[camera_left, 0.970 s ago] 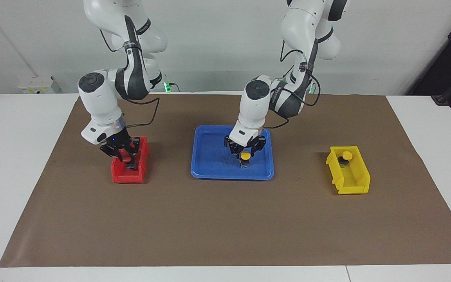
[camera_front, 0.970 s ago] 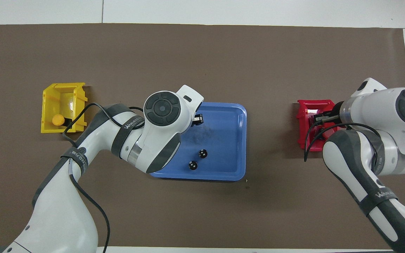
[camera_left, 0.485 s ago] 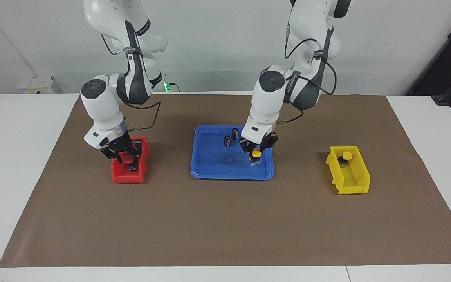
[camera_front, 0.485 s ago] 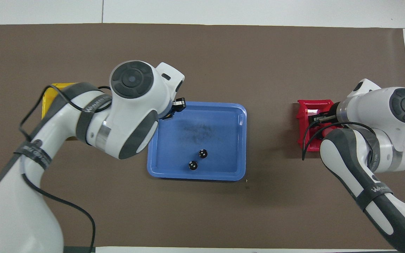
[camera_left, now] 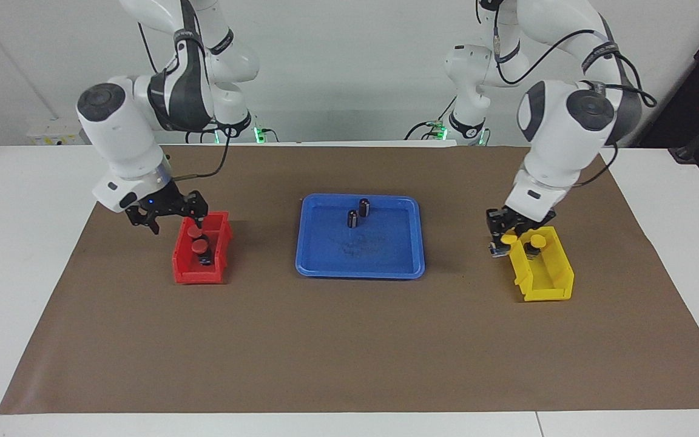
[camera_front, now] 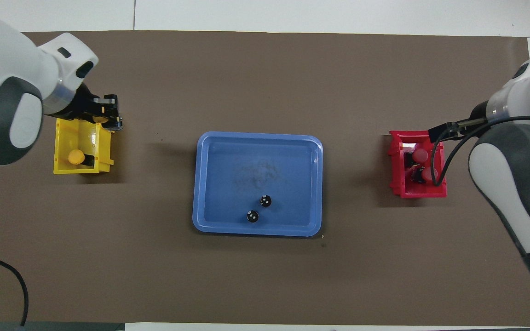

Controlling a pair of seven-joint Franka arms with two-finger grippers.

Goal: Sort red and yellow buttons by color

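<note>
Left gripper point(camera_left: 503, 235) is grasping the last yellow-capped push-button point(camera_left: 508, 239) over the yellow plastic bin's point(camera_left: 547, 285) twelve-o'clock rim (nearly sorted) — right gripper point(camera_left: 170, 216), released, is hovering above both red-capped buttons point(camera_left: 196, 238) binned.

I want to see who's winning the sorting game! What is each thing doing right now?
Left claw, shut on held yellow button by the yellow bin.
Right claw, open, over the red bin's edge.
Red buttons, both in the red bin.
Other yellow button, inside the yellow bin.
Two dark cylinders, upright in the blue tray.
</note>
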